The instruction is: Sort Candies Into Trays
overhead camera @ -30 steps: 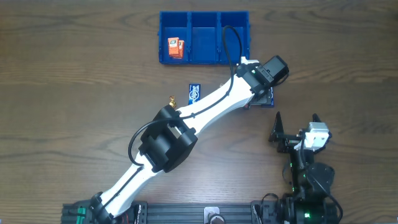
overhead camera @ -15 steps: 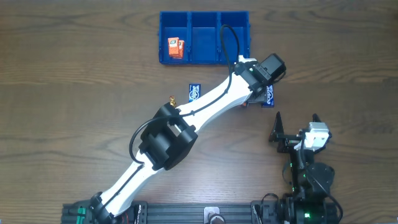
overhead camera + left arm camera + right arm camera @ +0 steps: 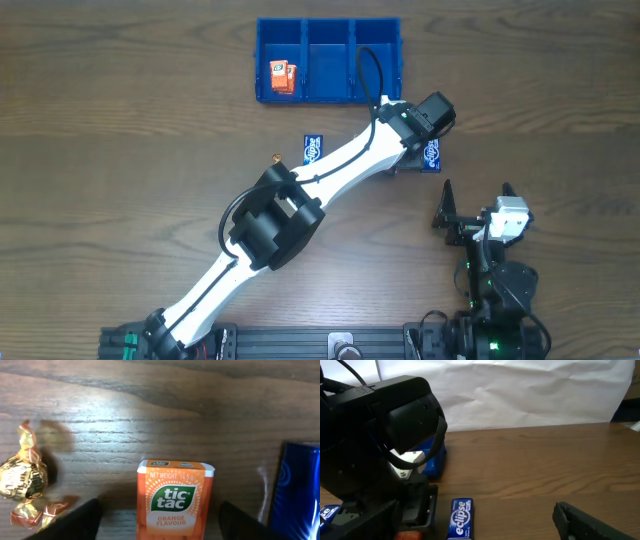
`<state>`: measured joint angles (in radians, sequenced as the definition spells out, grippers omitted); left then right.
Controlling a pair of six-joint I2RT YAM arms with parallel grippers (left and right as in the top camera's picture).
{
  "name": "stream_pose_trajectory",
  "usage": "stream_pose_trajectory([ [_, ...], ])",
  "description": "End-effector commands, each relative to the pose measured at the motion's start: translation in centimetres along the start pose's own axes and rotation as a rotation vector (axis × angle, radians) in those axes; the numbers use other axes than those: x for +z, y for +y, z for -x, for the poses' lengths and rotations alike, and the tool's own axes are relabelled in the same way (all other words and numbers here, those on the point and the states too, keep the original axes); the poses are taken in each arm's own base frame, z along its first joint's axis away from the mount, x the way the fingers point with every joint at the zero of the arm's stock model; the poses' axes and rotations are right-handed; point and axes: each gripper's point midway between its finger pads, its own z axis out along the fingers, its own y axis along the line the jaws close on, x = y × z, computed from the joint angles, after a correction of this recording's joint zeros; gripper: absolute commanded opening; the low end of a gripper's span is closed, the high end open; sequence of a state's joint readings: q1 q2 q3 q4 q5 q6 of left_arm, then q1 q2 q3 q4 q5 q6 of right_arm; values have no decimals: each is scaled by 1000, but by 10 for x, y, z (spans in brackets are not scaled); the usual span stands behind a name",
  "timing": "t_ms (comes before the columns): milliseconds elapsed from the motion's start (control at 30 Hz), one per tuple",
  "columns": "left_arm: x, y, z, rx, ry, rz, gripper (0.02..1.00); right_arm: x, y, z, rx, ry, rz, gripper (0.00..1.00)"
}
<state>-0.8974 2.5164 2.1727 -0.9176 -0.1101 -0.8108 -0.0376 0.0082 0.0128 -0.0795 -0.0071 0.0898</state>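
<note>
Left pincer (image 3: 162, 522) — shifted (astride orange box (image 3: 175, 497))

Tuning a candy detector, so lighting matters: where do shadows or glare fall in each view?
Left wrist view: the gold-wrapped candy casts a soft shadow on the wood beside it; a pale reflection lies beside the blue pack; the orange box is evenly lit. Right wrist view: the white backdrop leaves a sheen on the table. Top view: even light, no glare.

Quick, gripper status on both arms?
Left gripper: open, fingers on either side of the orange candy box, not gripping it.
Right gripper: open, holding nothing.
</note>
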Motion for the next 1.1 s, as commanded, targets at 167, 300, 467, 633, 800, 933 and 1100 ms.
stream_pose_trajectory([
  [167,16,5,-5,2,25,22,443,0,2,-2,-10,3,6,1000],
  [300,16,4,-4,1,21,17,362,0,2,-2,-10,3,5,1000],
  [467,9,-2,4,7,2,-5,321,0,2,-2,-10,3,5,1000],
  [633,-25,-12,32,14,-70,-57,325,0,2,-2,-10,3,6,1000],
  [800,-100,6,85,-14,-221,-103,323,0,2,-2,-10,3,5,1000],
  [933,-173,49,129,-30,-357,-98,318,0,2,-2,-10,3,6,1000],
  [1100,-223,110,169,-26,-453,-67,316,0,2,-2,-10,3,6,1000],
])
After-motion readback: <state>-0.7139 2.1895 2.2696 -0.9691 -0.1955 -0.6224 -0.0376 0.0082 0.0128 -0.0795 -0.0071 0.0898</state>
